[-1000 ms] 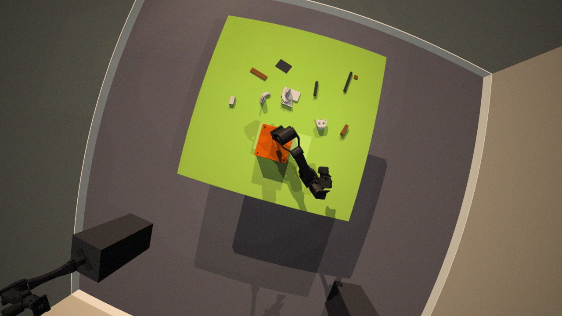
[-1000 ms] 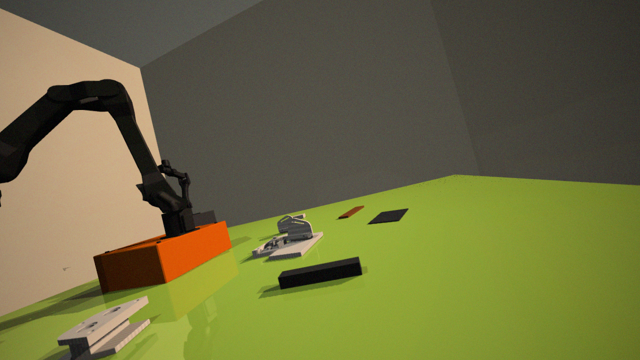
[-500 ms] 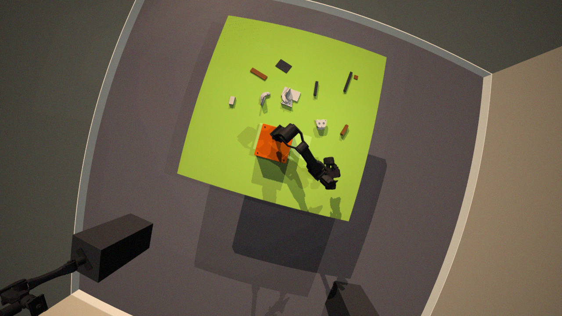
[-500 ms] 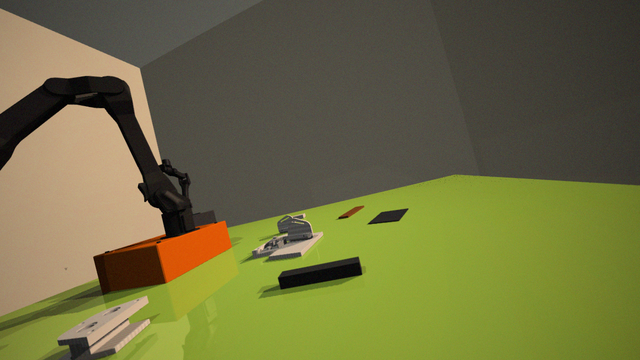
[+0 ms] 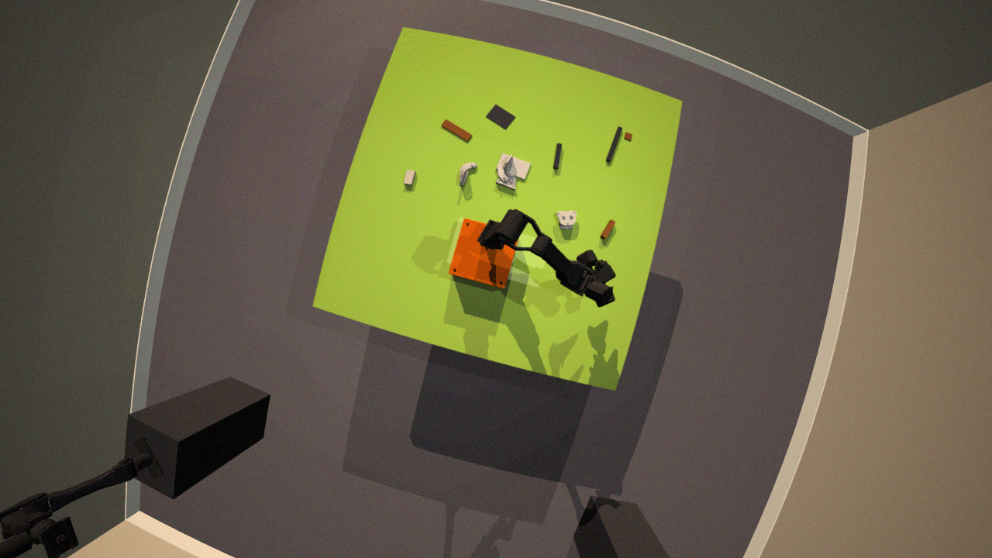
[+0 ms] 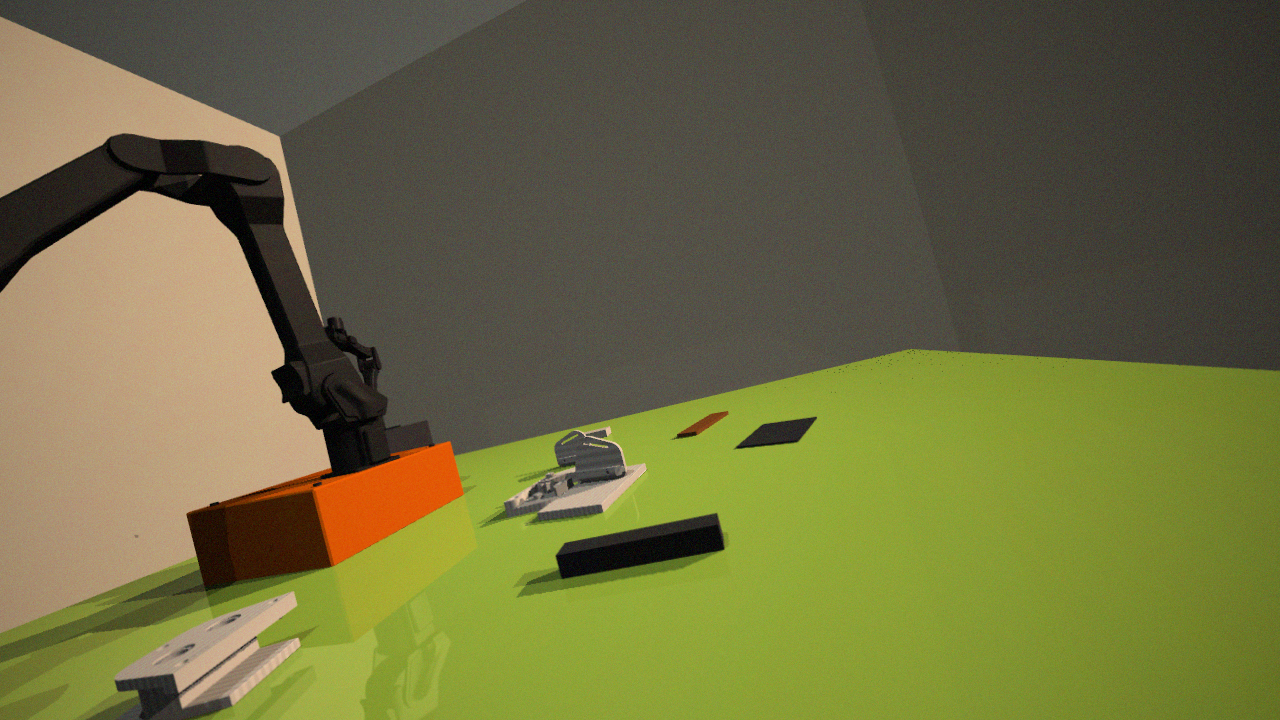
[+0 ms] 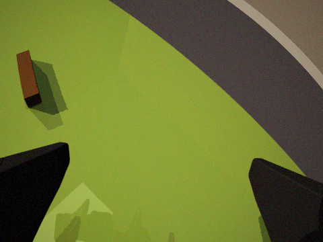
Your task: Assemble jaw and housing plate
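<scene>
My gripper point(image 7: 161, 163) is open and empty, high over the table's right side; it is outside the exterior view. The pale grey base point(image 5: 506, 183) point(image 6: 581, 504) lies mid-table. One curved jaw point(image 5: 504, 168) point(image 6: 601, 458) stands on it; small pins and stubs are too small to tell apart. The free curved jaw point(image 5: 467, 170) point(image 6: 568, 448) lies on the table to the left of the base in the top view. The housing plate point(image 5: 566, 212) point(image 6: 204, 637), with two large holes, rests raised on a lower part, right of the orange pedestal and away from the base.
The arm stands on an orange pedestal point(image 5: 468, 249) point(image 6: 384, 505). Black bars point(image 5: 557, 156) point(image 5: 614, 145) point(image 6: 640, 545), brown blocks point(image 5: 456, 130) point(image 5: 607, 229) point(image 6: 702, 424) point(image 7: 27, 74), a dark flat plate point(image 5: 500, 116) point(image 6: 776, 432) and a beige block point(image 5: 410, 177) lie around.
</scene>
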